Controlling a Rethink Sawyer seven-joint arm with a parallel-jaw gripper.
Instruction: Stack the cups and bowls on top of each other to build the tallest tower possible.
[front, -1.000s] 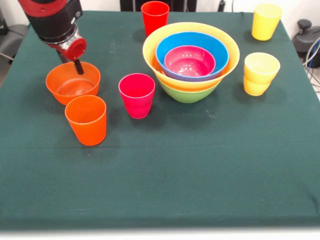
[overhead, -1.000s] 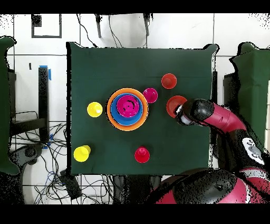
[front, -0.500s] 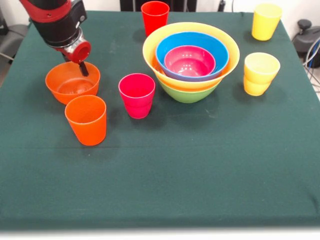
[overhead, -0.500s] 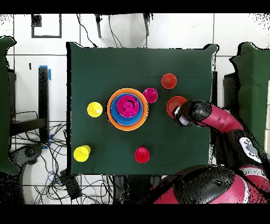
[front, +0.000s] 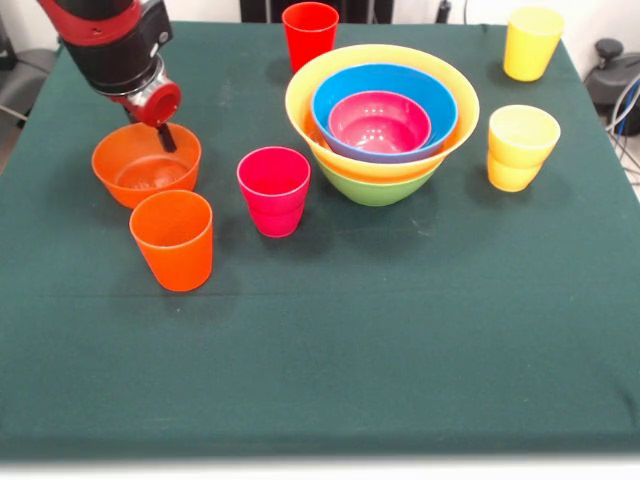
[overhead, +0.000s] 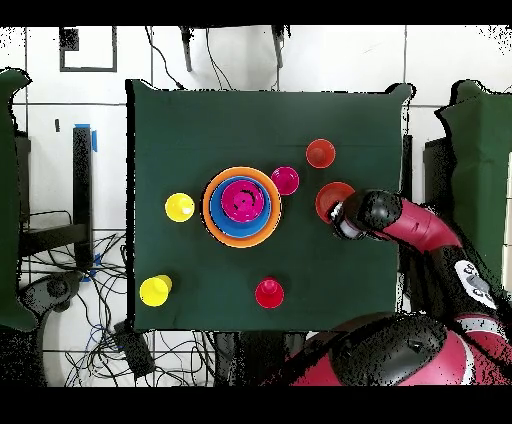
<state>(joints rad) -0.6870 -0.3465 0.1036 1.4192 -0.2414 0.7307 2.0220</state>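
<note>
Tower (front: 382, 120): green base, yellow, blue, magenta-pink bowls nested.

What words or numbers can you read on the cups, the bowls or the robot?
None can be read.
The cups, like the orange cup, and the bowls, like the orange bowl, are plain.
The robot's arm has white marks in the overhead view, too blurred to read.
</note>
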